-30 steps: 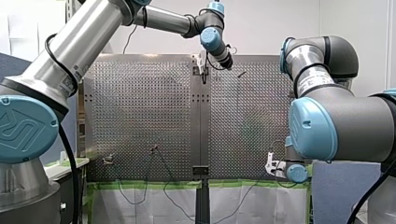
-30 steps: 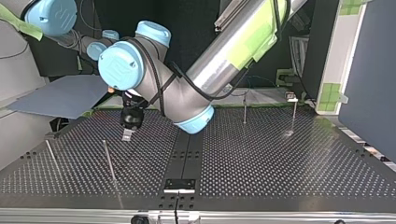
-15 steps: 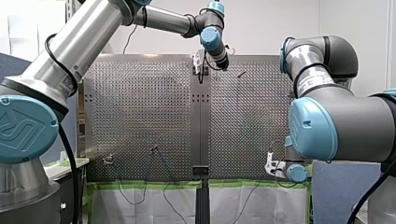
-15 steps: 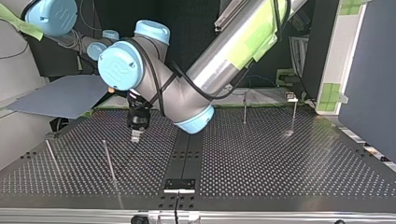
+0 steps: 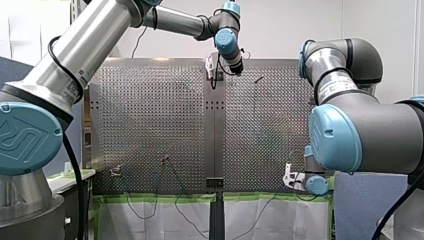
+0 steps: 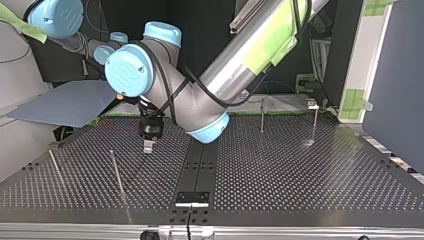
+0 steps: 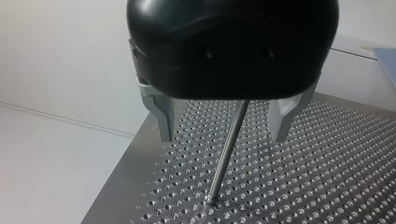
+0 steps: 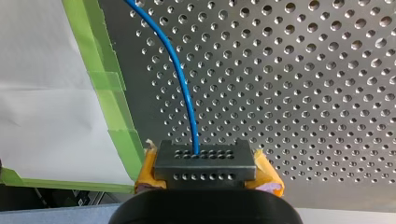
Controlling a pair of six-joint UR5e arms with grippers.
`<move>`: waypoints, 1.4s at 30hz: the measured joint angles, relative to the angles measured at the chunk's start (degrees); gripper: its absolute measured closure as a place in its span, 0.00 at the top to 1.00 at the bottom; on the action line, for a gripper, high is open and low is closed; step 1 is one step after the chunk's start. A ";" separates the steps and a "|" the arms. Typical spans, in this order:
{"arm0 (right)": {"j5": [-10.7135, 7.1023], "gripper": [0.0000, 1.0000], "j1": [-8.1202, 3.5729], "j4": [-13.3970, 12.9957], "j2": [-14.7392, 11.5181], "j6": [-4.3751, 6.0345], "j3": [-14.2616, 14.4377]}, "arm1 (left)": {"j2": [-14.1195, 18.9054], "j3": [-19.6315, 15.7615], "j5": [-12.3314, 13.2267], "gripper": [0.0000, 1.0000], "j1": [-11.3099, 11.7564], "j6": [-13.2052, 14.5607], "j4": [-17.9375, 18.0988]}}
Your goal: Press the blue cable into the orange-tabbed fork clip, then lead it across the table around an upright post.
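The blue cable [image 8: 180, 70] runs over the perforated table [image 8: 303, 70] into my right gripper [image 8: 205, 163], whose yellow pads [image 8: 268, 179] stand apart at the sides of a dark block. In the front view that gripper [image 5: 290, 177] sits low at the table's near right edge. A thin dark cable [image 5: 175, 176] hangs from a small clip [image 5: 165, 159] over that edge. My left gripper [image 7: 222, 138], black with metal fingers [image 7: 163, 116], is open and holds nothing. An upright post [image 7: 226, 154] stands ahead of it, seen between the fingers. In the top view this gripper [image 6: 148, 145] hangs high above the table.
More thin posts stand on the table [image 6: 300, 175]: a leaning post [image 6: 117, 172] near my left gripper, an outer post [image 6: 55, 167], and two far posts [image 6: 261, 117] [image 6: 314, 122]. A small bracket [image 5: 116, 171] sits near the front view's left. Green tape [image 8: 112, 93] lines the table edge.
My left gripper has shifted toward the top view's right and turned slightly, ending over the table beside the centre strip. My right arm has not moved.
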 joint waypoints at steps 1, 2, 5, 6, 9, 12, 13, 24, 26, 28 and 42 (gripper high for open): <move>0.00 0.00 0.01 0.00 -0.01 0.00 0.00 | 0.00 0.00 0.02 1.00 0.00 -0.01 0.00; 0.00 0.00 0.02 0.00 -0.01 0.00 -0.01 | 0.00 0.01 0.04 1.00 0.00 -0.01 0.00; 0.00 0.00 0.03 0.05 -0.01 0.00 -0.01 | -0.02 0.01 0.10 1.00 0.00 -0.03 0.00; 0.00 0.00 0.03 0.06 -0.01 0.00 -0.01 | -0.01 0.01 0.12 1.00 0.00 -0.02 0.00; 0.00 0.00 0.04 0.08 -0.01 0.00 -0.02 | -0.03 0.02 0.17 1.00 0.00 -0.04 0.01; 0.00 0.00 0.04 0.09 0.00 -0.01 0.00 | -0.02 0.01 0.19 1.00 0.00 -0.05 0.01; 0.00 0.00 0.04 0.08 0.00 -0.03 0.00 | -0.03 0.02 0.19 1.00 0.00 -0.06 0.01; 0.00 0.00 0.07 0.18 -0.10 -0.17 0.01 | -0.04 0.00 0.14 1.00 -0.01 -0.30 0.01; 0.00 0.00 0.08 0.42 -0.15 -0.21 0.02 | -0.02 0.00 0.10 1.00 -0.10 -0.31 -0.01; 0.00 0.00 0.07 0.70 -0.28 -0.28 0.02 | -0.01 0.00 0.06 1.00 -0.17 -0.32 -0.14; -0.97 0.00 0.05 2.05 -2.07 -0.42 0.04 | -0.05 -1.08 0.91 1.00 -0.98 -0.27 -1.09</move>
